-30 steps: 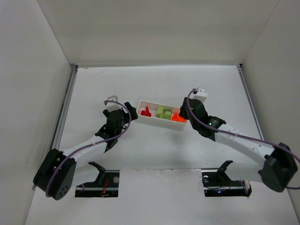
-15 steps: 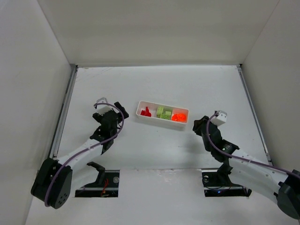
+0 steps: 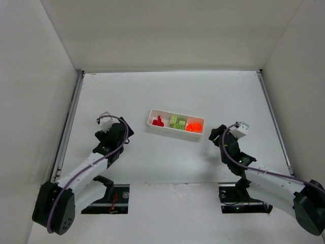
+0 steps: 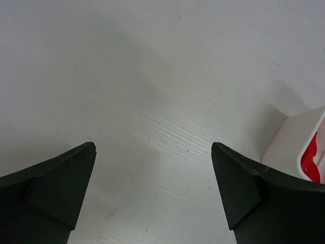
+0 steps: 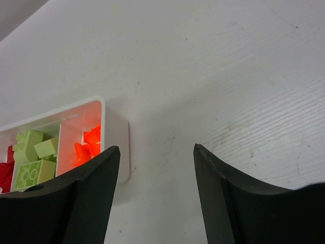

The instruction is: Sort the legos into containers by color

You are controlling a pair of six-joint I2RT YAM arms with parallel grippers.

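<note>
Tray [image 3: 172,131] between left and right grippers [image 5: 86,203]; both spread.

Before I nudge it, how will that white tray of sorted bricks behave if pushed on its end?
The tray looks shallow and thin-walled, so probably light; it would likely slide on the smooth table rather than tip. The loose bricks inside may shift.

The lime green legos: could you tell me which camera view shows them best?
The right wrist view: the lime green legos are close, studs visible. The top external view shows only a small green patch; the left wrist view shows none.
</note>
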